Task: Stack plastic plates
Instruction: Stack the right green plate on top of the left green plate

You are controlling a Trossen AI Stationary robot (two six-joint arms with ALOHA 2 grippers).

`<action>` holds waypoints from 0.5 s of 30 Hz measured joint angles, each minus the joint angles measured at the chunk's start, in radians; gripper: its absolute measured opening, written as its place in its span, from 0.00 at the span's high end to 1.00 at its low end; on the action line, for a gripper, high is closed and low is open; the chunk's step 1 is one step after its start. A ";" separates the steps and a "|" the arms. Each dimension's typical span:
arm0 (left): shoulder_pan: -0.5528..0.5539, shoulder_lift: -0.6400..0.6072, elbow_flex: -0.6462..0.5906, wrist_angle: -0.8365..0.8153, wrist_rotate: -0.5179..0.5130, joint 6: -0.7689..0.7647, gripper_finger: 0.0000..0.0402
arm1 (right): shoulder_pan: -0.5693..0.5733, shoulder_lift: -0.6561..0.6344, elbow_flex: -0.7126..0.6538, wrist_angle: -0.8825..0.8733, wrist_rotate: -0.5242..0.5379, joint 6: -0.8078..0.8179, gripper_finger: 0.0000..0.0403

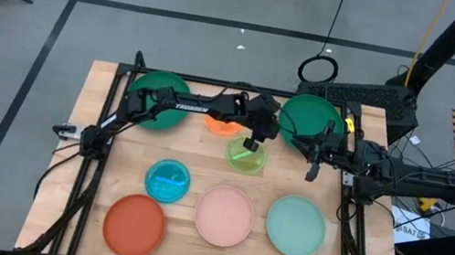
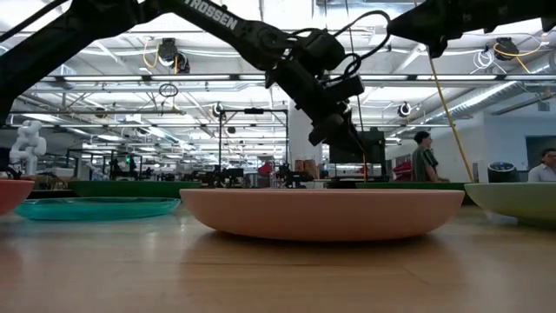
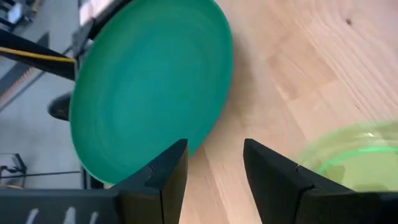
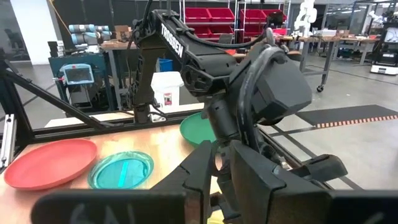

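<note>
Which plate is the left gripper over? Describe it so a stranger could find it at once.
Start at the wooden table and its far edge, where two dark green plates sit. Between them, nearer the middle, the left gripper hangs over the lime plate. It is small, see-through yellow-green, and lies next to the small orange plate.

plates (image 1: 225, 216) across table (image 1: 89, 123) — left tool (image 1: 249, 144) central

"trossen" in white letters runs along the left arm (image 1: 177, 106).
</note>
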 joint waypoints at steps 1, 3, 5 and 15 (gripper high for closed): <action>0.000 0.000 0.000 0.016 0.001 -0.001 0.59 | 0.000 -0.004 0.000 0.000 0.000 0.000 0.87; 0.002 0.000 0.000 0.050 0.020 -0.018 0.59 | 0.000 -0.010 0.000 0.000 0.001 0.000 0.87; 0.005 0.000 0.000 0.070 0.049 -0.035 0.59 | 0.000 -0.016 0.000 0.000 0.001 0.000 0.87; 0.008 0.001 0.001 0.133 0.123 -0.152 0.59 | 0.000 -0.018 0.000 0.000 0.001 0.000 0.87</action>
